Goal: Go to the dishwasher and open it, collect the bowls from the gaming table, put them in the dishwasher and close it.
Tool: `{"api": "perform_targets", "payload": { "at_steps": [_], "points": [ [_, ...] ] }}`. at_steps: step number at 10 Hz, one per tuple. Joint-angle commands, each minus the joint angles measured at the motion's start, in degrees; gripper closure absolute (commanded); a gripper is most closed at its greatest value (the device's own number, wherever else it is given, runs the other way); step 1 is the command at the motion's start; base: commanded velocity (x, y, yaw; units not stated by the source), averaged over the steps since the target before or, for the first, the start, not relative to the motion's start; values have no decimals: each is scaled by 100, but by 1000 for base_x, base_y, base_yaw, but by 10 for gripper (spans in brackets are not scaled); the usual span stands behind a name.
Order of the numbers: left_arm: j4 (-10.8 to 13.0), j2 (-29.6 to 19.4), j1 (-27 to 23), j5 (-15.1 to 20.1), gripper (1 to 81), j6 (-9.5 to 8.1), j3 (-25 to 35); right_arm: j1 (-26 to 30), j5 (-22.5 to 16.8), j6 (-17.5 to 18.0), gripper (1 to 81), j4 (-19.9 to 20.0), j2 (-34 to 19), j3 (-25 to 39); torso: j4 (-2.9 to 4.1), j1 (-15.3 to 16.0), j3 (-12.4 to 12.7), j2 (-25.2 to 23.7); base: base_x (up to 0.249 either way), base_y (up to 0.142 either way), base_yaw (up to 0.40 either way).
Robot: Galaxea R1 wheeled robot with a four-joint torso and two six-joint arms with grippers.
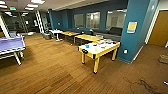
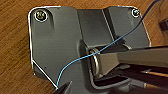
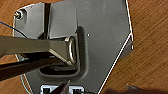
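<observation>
The gaming table (image 1: 88, 51), with a white top, yellow rim and yellow legs, stands right of centre in the head view, a few steps ahead on the wooden floor. Several small bowls sit on its top, among them a blue one (image 1: 87, 46), a yellow one (image 1: 96, 49) and a red-orange one (image 1: 115, 42). The dishwasher is out of view. Both wrist views look down past the robot's own dark plate onto the wooden floor, where my left gripper (image 2: 62, 88) and right gripper (image 3: 63, 87) hang low with no object near them.
A blue ping-pong table (image 1: 11, 43) stands at the left. A teal pillar (image 1: 135, 30) rises just behind the gaming table. Wooden-topped tables (image 1: 88, 37) and a dark sofa (image 1: 112, 32) line the back wall. Dark cables (image 1: 142, 83) lie on the floor at right.
</observation>
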Motion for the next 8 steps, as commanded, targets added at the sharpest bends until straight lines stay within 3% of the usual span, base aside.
{"api": "perform_targets", "payload": {
  "at_steps": [1,8],
  "points": [
    [-20,26,-185,300,10,-7,20,298,-296,-11,10,-18,-12,9,0,1,0,0,0,0,-131],
    [-20,34,-158,283,10,2,20,280,-296,-11,10,-18,6,9,0,1,0,0,0,-11,-17]
  ]
}}
